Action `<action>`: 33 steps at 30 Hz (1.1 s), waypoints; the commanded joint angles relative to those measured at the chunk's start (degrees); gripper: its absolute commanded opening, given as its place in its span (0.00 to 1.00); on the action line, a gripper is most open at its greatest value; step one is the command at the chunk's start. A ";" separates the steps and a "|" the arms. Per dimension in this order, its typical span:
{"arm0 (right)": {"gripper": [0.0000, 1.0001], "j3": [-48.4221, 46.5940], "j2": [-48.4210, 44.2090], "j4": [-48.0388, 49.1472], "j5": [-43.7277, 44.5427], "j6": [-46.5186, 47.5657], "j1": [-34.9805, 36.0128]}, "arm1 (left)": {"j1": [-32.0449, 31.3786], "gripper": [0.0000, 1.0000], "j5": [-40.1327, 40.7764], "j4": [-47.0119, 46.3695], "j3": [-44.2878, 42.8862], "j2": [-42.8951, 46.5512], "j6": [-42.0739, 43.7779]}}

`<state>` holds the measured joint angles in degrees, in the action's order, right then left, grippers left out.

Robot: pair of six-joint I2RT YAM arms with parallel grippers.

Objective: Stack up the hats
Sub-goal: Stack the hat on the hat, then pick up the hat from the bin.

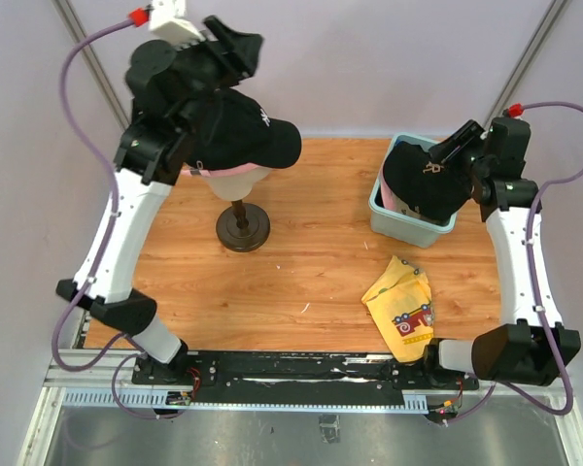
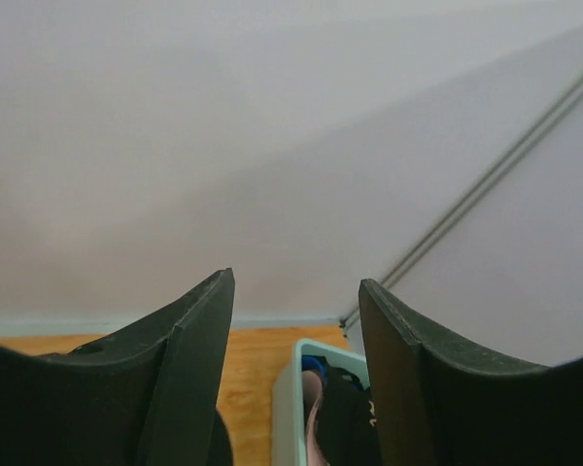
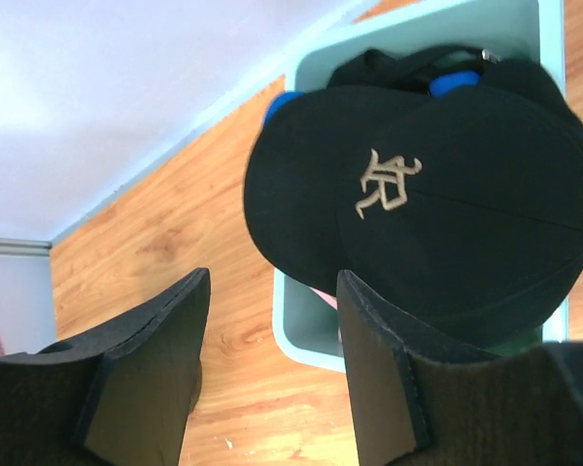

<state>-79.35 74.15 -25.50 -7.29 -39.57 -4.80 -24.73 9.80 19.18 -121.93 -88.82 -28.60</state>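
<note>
The right gripper (image 3: pixel 272 283) hangs over the far right corner of a pale blue-green rectangular plastic bin (image 3: pixel 316 345). Its two dark fingers (image 3: pixel 151 359) are spread moderately wide, with nothing between them. Just beyond the fingertips, a black fabric baseball cap with a tan embroidered logo (image 3: pixel 418 194) lies on top of the bin's contents, crown up, its curved brim reaching out past one rim of the bin. Patches of bright blue fabric (image 3: pixel 282 102) show beneath it inside the bin, and a strip of pink fabric (image 3: pixel 321 291) sits against the bin's inner wall. The left gripper (image 2: pixel 296 283) is raised high and well to the left of the bin. Its jaws are also parted about halfway and empty, with the pale grey wall (image 2: pixel 272 146), some wooden tabletop and part of the bin showing in the gap. Below it, still well left of the bin, a second black fabric baseball cap with white lettering (image 1: pixel 248 131) sits on a cream mannequin head (image 1: pixel 235 180), which stands on a dark round stand (image 1: pixel 243 231). A crumpled yellow cloth with red print (image 1: pixel 403 303) lies on the wooden tabletop (image 1: pixel 311 262), a little nearer the arm bases than the bin.
</note>
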 commanded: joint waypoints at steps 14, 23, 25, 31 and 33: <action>0.66 -12.19 -8.68 -8.96 6.80 0.61 -0.08 | -23.85 0.63 -3.16 1.19 -17.47 -29.49 15.10; 0.84 -15.64 -15.75 -15.26 16.81 -1.74 4.15 | -27.23 0.65 -1.02 -4.56 -14.61 -40.57 12.85; 0.85 -17.24 -17.05 -17.70 19.40 -1.80 4.78 | -27.51 0.66 0.27 -5.49 -15.14 -42.95 12.22; 0.88 -21.56 -20.04 -21.11 23.72 -1.08 7.20 | -27.56 0.66 5.77 -7.55 -14.92 -47.96 8.86; 0.88 -21.48 -20.94 -20.94 23.12 -1.19 7.66 | -27.56 0.67 8.06 -8.90 -13.55 -48.42 8.26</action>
<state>-99.57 54.92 -44.07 12.36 -40.49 1.17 -51.90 11.90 15.09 -136.62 -136.38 -18.13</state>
